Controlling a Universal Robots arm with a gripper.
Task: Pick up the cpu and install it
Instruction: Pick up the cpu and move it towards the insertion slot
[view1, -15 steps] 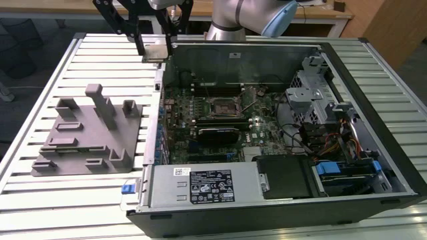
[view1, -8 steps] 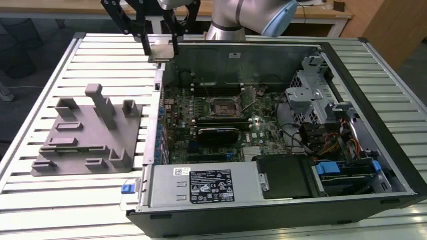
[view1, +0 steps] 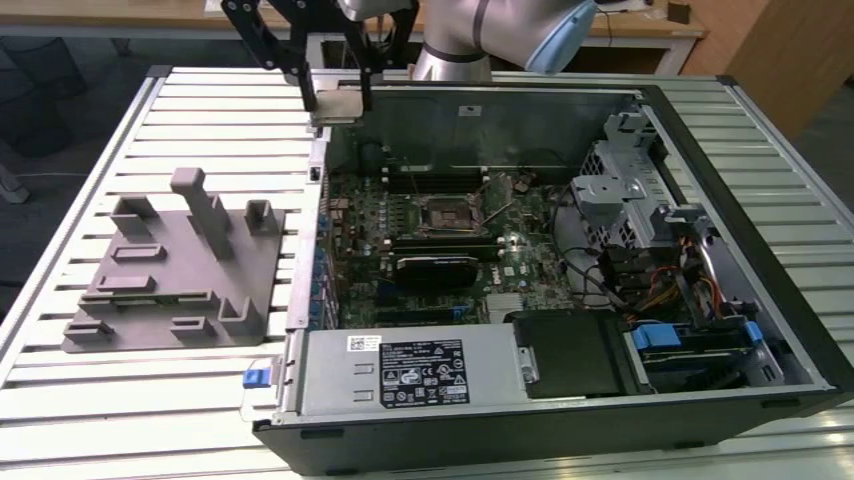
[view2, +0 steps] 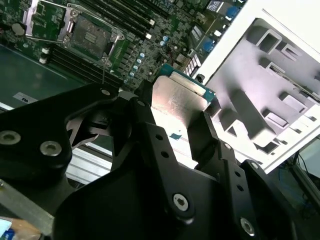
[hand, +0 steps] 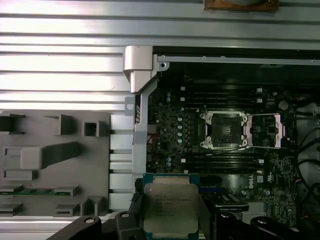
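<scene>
A: The matte black gripper (view1: 334, 92) is up at eleven o'clock in the exterior view. Its two fingers are pinched in on the cpu (view1: 336, 106), a small flat square chip with a pale silver metal lid.

B: Clamped on opposite edges, yes. In both wrist views the cpu (view2: 175, 97) (hand: 170, 206) sits flat between the fingers (view2: 202, 132), with a green board edge peeping out round the dull, brushed lid.

A: It's held over the far corner of the open grey steel computer case (view1: 747, 330).

B: Inside lies the densely studded green motherboard (view1: 527, 235). Its silver square socket frame (view1: 445, 210) is at five o'clock from the chip, well apart.

A: And at seven o'clock from the chip, the blocky grey plastic fixture (view1: 174, 270), all slots and upright tabs, lies on the ribbed aluminium table (view1: 120, 400), just beside the case.
</scene>
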